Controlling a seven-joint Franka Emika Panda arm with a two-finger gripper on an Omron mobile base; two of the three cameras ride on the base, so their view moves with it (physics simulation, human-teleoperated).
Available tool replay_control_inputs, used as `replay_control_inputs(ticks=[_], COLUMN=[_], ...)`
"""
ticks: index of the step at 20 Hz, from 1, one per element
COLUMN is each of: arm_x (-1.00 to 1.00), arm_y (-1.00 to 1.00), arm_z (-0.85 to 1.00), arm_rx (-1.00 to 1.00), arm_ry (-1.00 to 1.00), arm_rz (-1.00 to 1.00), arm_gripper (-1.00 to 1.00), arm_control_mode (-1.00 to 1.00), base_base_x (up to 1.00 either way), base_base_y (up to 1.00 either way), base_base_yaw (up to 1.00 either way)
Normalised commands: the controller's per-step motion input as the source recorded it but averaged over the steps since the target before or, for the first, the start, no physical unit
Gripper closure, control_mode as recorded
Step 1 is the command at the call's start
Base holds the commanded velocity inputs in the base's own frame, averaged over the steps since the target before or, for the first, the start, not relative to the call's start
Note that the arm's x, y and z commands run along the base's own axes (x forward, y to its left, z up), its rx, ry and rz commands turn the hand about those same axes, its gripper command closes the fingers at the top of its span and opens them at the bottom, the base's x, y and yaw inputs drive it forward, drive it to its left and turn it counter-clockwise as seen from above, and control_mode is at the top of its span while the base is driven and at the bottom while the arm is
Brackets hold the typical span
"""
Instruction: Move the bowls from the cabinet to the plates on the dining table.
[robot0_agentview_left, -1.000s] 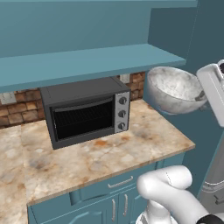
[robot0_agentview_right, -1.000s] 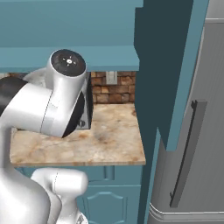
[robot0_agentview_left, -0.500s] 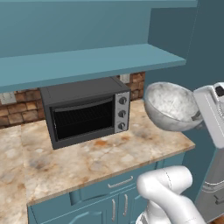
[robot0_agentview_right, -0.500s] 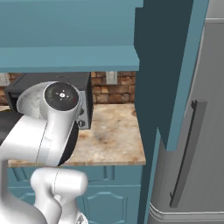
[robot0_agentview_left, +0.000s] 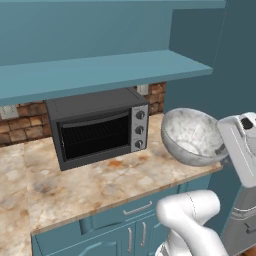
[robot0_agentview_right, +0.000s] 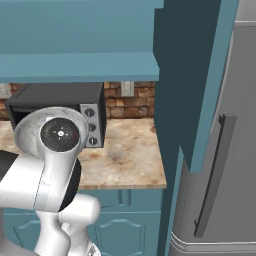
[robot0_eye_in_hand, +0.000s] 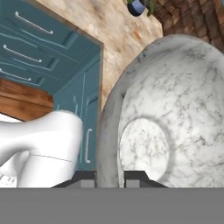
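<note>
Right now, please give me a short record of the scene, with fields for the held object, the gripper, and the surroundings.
held object: marbled bowl, tilted on its side, off the counter
gripper: gripper shut on the bowl's rim
below the bowl: stone counter edge
nearby appliance: toaster oven, door closed, under the teal shelf
right side: grey fridge

A beige marbled stone countertop (robot0_agentview_left: 90, 187) blotched rust-orange sits on teal panelled cupboard fronts (robot0_agentview_left: 120, 235) with short silver handles. A black toaster oven (robot0_agentview_left: 97, 127) with three silver knobs stands on it against a red-brown brick wall (robot0_agentview_right: 135, 105). A tall grey refrigerator (robot0_agentview_right: 225, 165) with a dark vertical handle stands at the right.
</note>
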Motion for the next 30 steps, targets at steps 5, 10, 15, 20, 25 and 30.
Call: replay_control_inputs(ticks=[5, 10, 15, 20, 25, 30], arm_x=[-0.15, -0.03, -0.01, 0.0, 0.0, 0.0], arm_y=[0.05, 0.09, 0.04, 0.0, 0.0, 0.0], arm_z=[-0.25, -0.29, -0.23, -0.02, 0.0, 0.0], arm_rx=[-0.01, -0.02, 0.0, 0.0, 0.0, 0.0], arm_ry=[0.0, 0.0, 0.0, -0.01, 0.0, 0.0], arm_rz=[-0.02, -0.04, -0.03, -0.01, 0.0, 0.0], arm_gripper=[1.0, 1.0, 1.0, 1.0, 1.0, 1.0], arm_control_mode=[-1.0, -1.0, -1.0, -1.0, -1.0, -1.0], base_base_x=[0.0, 0.0, 0.0, 0.0, 0.0, 0.0], base_base_y=[0.0, 0.0, 0.0, 0.0, 0.0, 0.0], base_base_yaw=[0.0, 0.0, 0.0, 0.0, 0.0, 0.0])
